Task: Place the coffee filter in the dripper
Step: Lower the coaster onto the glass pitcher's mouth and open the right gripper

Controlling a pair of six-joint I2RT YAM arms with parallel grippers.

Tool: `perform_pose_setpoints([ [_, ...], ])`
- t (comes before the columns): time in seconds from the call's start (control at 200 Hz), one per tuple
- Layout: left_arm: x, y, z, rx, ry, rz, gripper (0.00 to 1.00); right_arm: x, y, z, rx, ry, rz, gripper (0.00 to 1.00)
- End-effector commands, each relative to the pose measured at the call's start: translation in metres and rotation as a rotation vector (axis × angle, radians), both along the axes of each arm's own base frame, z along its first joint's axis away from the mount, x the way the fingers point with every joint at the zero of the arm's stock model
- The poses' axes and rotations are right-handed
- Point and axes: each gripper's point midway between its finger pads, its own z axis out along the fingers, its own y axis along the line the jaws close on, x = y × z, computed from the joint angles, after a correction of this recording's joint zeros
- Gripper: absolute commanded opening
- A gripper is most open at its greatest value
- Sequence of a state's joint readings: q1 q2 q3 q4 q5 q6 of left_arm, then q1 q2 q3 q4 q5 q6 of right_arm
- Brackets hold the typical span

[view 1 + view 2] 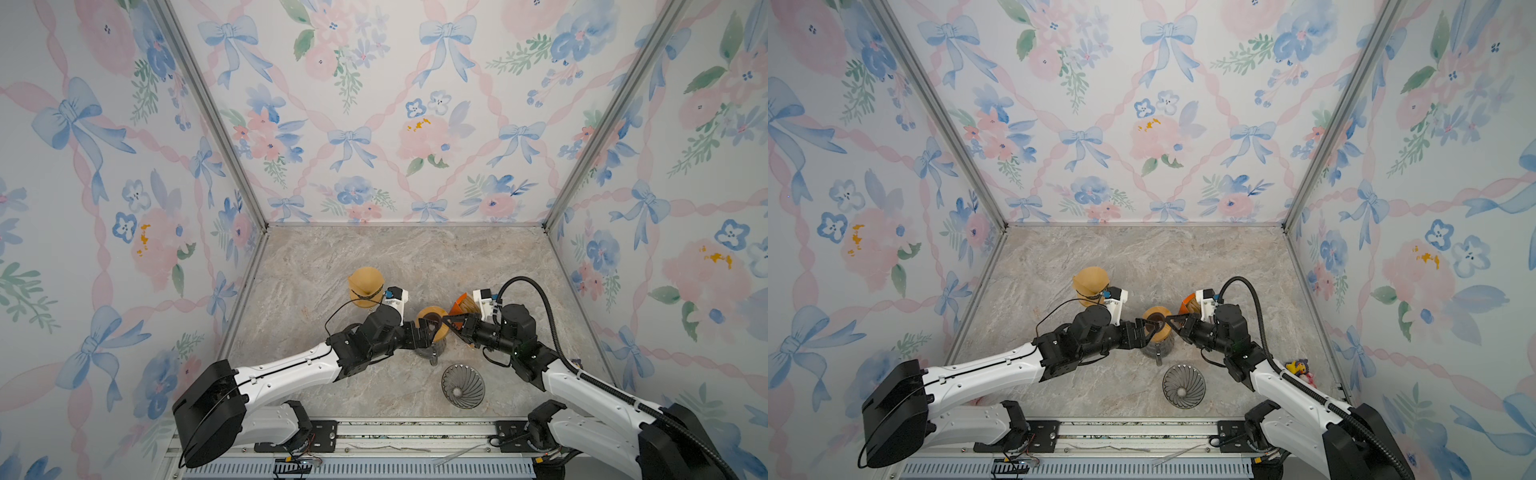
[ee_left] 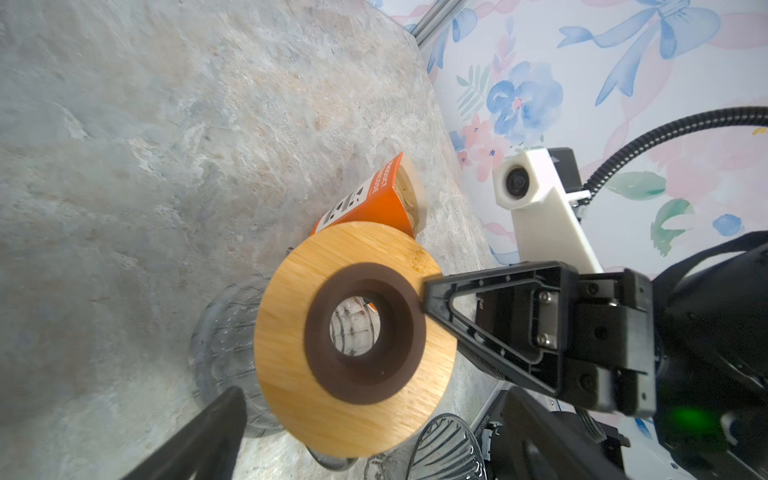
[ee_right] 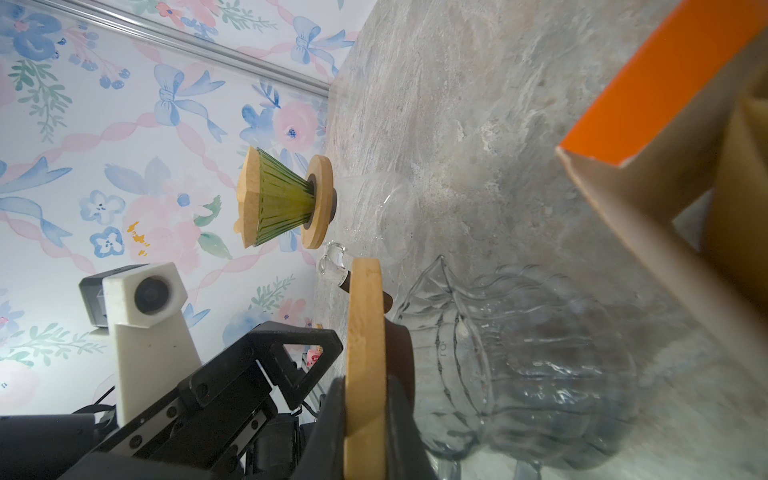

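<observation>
Just behind the right gripper (image 1: 448,322), clenched on the round bamboo ring (image 2: 286,332), brown paper coffee filters (image 1: 471,306) sit in an orange cardboard box (image 1: 458,306); the left gripper (image 1: 424,330) gapes empty, farther off.

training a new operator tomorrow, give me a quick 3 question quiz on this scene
1. True or false: the right gripper is clamped on the edge of the wooden ring.
2. Multiple choice: the clear ribbed dripper is
A) resting on the table, nearer the robot's base than the glass carafe
B) inside the orange box
C) seated on the wooden ring
3. Fill in: the left gripper has its jaws ____.

Key: 1 true; 2 A; 3 open
</observation>
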State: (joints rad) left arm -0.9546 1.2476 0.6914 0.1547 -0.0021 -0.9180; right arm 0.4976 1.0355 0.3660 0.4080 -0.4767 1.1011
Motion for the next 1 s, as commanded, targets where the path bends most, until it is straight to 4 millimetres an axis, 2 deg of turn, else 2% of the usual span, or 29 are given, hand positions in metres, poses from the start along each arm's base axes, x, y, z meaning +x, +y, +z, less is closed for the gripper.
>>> perform_pose_setpoints([
  [0.0,0.003,0.0,-0.002,0.019,0.02,0.004,0.98,0.003,0.001,0.006,0.037,-0.028,0.004,0.07],
  [0.28,0.004,-0.002,-0.007,0.028,0.035,-0.004,0.98,0.001,-0.003,-0.005,0.017,-0.002,-0.006,0.09],
  [0.435,0.003,-0.002,-0.019,0.06,0.058,-0.007,0.98,-0.001,-0.006,-0.012,-0.001,0.013,-0.006,0.13],
  [0.445,0.006,-0.006,-0.009,0.043,0.045,-0.006,0.98,-0.001,-0.006,-0.012,-0.002,0.015,-0.006,0.14],
  [0.47,0.007,-0.007,-0.005,0.039,0.041,-0.003,0.98,-0.001,-0.006,-0.013,-0.004,0.017,-0.006,0.14],
  [0.99,0.008,-0.013,-0.012,0.052,0.061,-0.02,0.98,-0.005,-0.018,-0.021,-0.087,0.039,-0.021,0.23],
])
